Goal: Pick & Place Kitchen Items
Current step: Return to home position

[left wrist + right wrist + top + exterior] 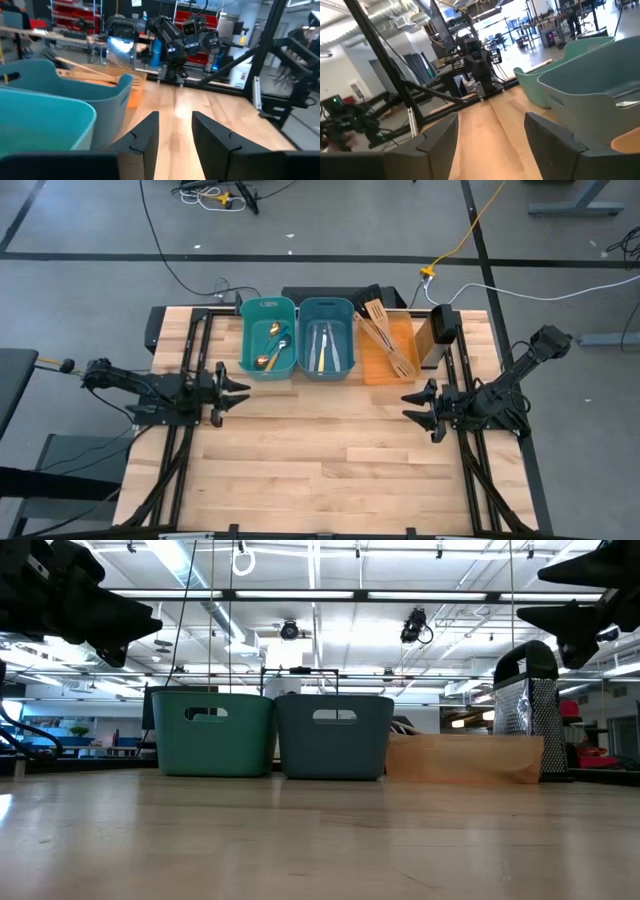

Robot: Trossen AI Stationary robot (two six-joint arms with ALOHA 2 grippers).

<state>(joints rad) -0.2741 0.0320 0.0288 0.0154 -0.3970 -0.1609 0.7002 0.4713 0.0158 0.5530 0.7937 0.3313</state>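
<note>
Both arms are raised at the table's (pixel 320 480) sides, well apart from the bins. Left gripper (pixel 241 393): fingers spread, nothing held. Right gripper (pixel 412 407): same, open & empty. Items lie sorted at the far edge: spoons (pixel 270 355) in the green bin (pixel 246 340), silver cutlery (pixel 322 345) in the blue bin (pixel 327 302), wooden spatulas (pixel 388 340) on the orange tray (pixel 372 365).

Risks look small. The spatula ends overhang the tray's shallow edge, so a low sweep by the right arm could snag one & flick it out. The grater (pixel 528 710) stands upright just beside the tray on the right arm's side, so a wide elbow swing could tip it.

Materials: bins are smooth moulded plastic w/ rounded corners & slot handles. The grater is perforated metal w/ a black handle. Spatulas are pale, flat & long. Cutlery is slim & shiny, prob. slippery. The table is glossy wood planks.
</note>
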